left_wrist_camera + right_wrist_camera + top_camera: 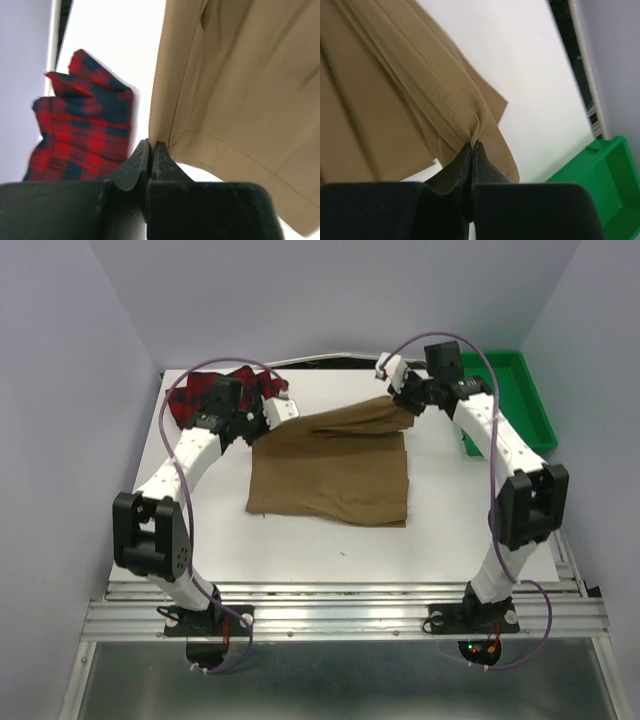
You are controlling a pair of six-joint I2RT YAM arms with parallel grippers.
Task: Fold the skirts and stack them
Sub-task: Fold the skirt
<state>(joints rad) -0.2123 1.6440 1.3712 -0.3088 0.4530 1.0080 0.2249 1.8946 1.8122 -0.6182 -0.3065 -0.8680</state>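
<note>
The tan-brown skirt (330, 470) lies spread in the middle of the white table, its far edge lifted and stretched between both grippers. My left gripper (290, 412) is shut on the skirt's far left corner; the left wrist view shows the tan hem (235, 100) pinched at the left gripper's (151, 147) tips. On the other side my right gripper (400, 400) is shut on the far right corner, where bunched tan cloth (420, 80) gathers into the right gripper's (473, 147) tips. The red plaid skirt (205, 390) sits crumpled at the far left corner; it shows as a plaid heap (82, 125) just left of the tan cloth.
A green plastic tray (520, 400) stands at the far right of the table, its corner (600, 185) showing in the right wrist view. Grey walls close in the table on the left, the right and the back.
</note>
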